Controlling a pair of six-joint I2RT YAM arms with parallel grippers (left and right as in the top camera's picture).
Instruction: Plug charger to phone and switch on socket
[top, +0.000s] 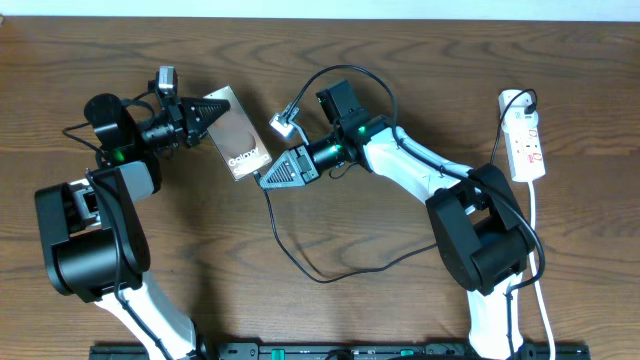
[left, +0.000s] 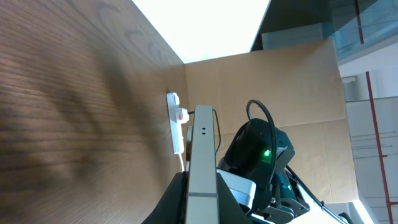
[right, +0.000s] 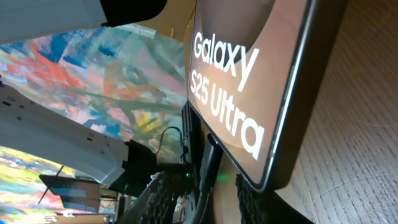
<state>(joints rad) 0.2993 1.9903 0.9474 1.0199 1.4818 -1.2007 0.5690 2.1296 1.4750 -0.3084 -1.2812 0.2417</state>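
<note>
**Wood table: phone held between two tools, socket off at the right**

Brown wood-grain table (top: 350, 320), seen from overhead with both arms reaching in toward the upper middle.

- Phone (top: 236, 135): left of centre and set on a slant, with its bronze face and white "Galaxy" lettering up. The left wrist view shows it edge-on (left: 202, 162).
- Left tool (top: 207, 108): clamped on the phone's upper end, one finger on each side of it.
- Right tool (top: 268, 178): sits right at the phone's lower end, pointing at it. In the right wrist view, "Galaxy S25 Ultra" shows in the upper middle.
- Charger (right: 210, 158): its black plug tip stands between the right tool's fingers and meets the phone's bottom edge. The fingers stand part open around the tip, but the spot is dark and crowded and the contact itself is hard to make out. In the overhead view the thin black cable drops away from the right tool and loops across the table toward the right arm's base.
- Socket (top: 526, 140): a white strip lying near the right edge of the table, well apart from the phone and both tools. It has red marks on its face, a black plug at its top end, and a white cord trailing down past the right arm.
</note>
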